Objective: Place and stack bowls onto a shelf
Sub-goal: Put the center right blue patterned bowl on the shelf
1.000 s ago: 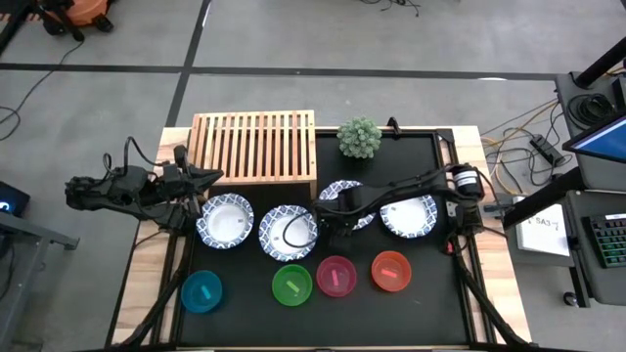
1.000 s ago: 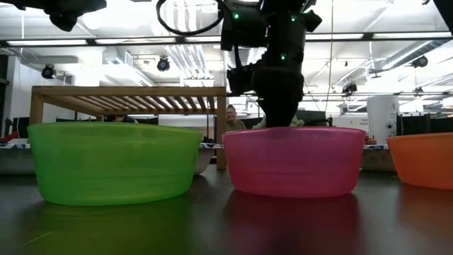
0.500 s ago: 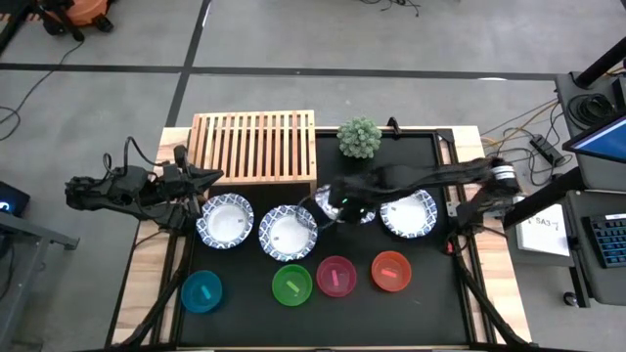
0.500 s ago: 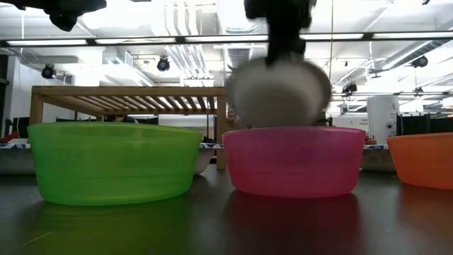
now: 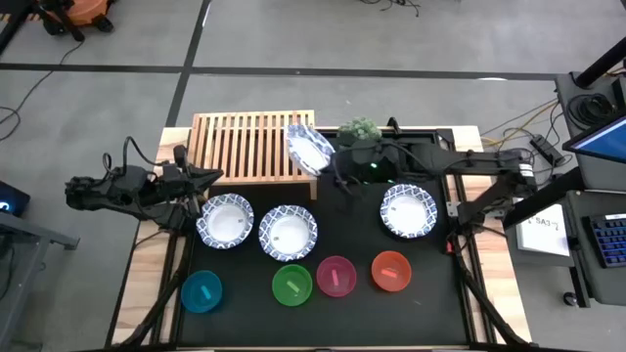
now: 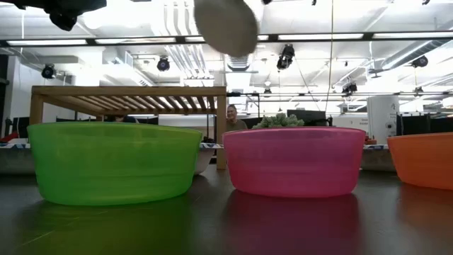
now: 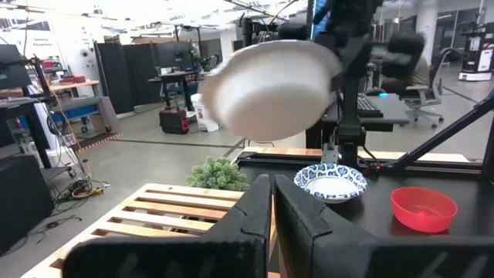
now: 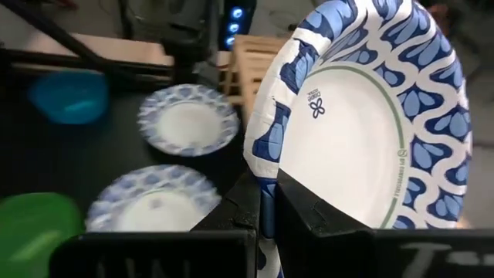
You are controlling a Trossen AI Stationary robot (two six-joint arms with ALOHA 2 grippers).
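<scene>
A blue-rimmed white bowl (image 5: 309, 149) is being pinched by its rim in the right tool (image 5: 337, 161), tilted in the air over the shelf (image 5: 252, 145) corner. Held so thinly, it is likely being risked to slipping or catching the shelf's edge. The left tool (image 5: 205, 176), pressed together, is being kept beside the shelf.

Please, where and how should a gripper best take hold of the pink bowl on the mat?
Probably by the rim. The pink bowl sits upright and open, with a thin wall. Come straight down from above, one finger inside and one outside the wall. The far side of the rim looks best: the green bowl and the red bowl stand close on either side, while the mat behind it is bare.
</scene>
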